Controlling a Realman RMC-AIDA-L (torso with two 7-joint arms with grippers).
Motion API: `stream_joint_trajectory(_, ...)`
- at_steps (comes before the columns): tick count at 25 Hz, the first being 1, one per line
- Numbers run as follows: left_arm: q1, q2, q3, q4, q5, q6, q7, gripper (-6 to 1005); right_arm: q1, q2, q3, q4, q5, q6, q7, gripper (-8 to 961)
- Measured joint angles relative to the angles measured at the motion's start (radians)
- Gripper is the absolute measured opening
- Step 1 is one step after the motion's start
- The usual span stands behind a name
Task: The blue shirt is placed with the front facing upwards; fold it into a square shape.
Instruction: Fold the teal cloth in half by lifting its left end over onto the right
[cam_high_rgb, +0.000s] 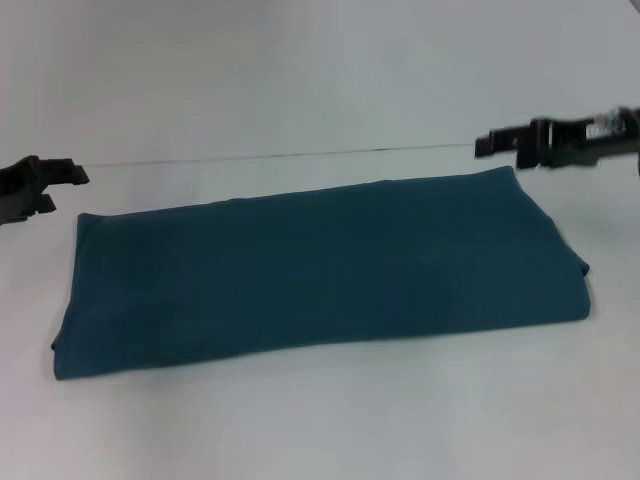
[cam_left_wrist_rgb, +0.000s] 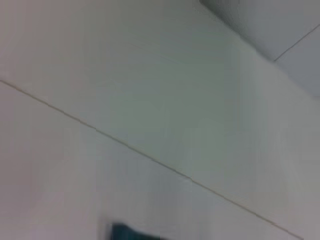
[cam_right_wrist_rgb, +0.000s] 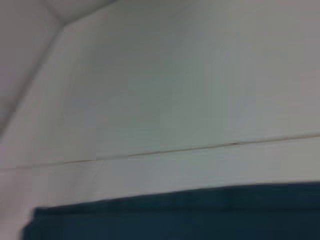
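The blue shirt (cam_high_rgb: 320, 270) lies on the white table, folded into one long flat band running from left to right. No lettering or collar shows on its upper face. My left gripper (cam_high_rgb: 68, 191) hovers open just beyond the band's far left corner, holding nothing. Past the far right corner my right gripper (cam_high_rgb: 499, 155) is also open and empty, clear of the cloth. In the left wrist view only a small corner of the shirt (cam_left_wrist_rgb: 127, 232) appears. The right wrist view takes in the shirt's far edge (cam_right_wrist_rgb: 175, 217).
The white table (cam_high_rgb: 320, 420) extends in front of and behind the shirt. A thin seam line (cam_high_rgb: 300, 155) crosses it just beyond the cloth.
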Motion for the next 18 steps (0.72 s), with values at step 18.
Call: stream_joint_trajectory(18,0.192,-0.035,-0.086,-0.03,-0.193,0.159,0.105,656,-0.347,0.127,0.1,0.008,0.438,-0.253,-0.532,835)
